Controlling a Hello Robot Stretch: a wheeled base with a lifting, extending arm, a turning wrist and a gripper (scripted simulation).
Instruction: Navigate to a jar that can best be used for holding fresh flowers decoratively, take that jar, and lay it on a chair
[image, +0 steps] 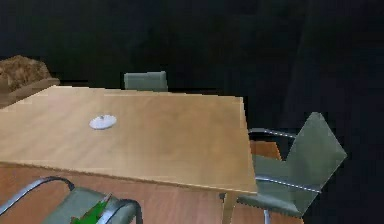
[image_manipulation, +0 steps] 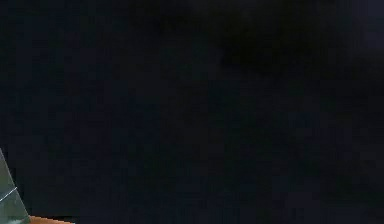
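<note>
Jar: you cannot pick it out for certain. The only likely thing is a small green thing (image: 96, 211) at the bottom of the forward view, too small to name.
Green thing: it lies on the seat of the near chair (image: 70, 203), toward the seat's right side, touching it.
Gripper fingers: you cannot tell whether they are released, clenched or grasping anything.
Near chair: grey-green with curved metal armrests, cut off by the bottom edge, drawn up to the table's near side.
Table (image: 170, 140): you see a broad, light wooden top across the middle of the forward view.
White thing (image: 103, 122): low and flat, it rests on the tabletop left of the middle, well apart from the green thing.
Right chair (image: 312, 150): the same grey-green, it stands at the table's right end, its back leaning away from the table.
Far chair (image: 146, 80): you see its back just above the table's far edge.
Brown thing (image: 25, 73): rough and lumpy, it sits at the left edge beyond the table.
Floor (image: 170, 205): reddish-brown boards under the table.
Wall (image_manipulation: 200, 100): dark across the arm side view, with a pale sliver (image_manipulation: 4, 188) at the lower left edge.
</note>
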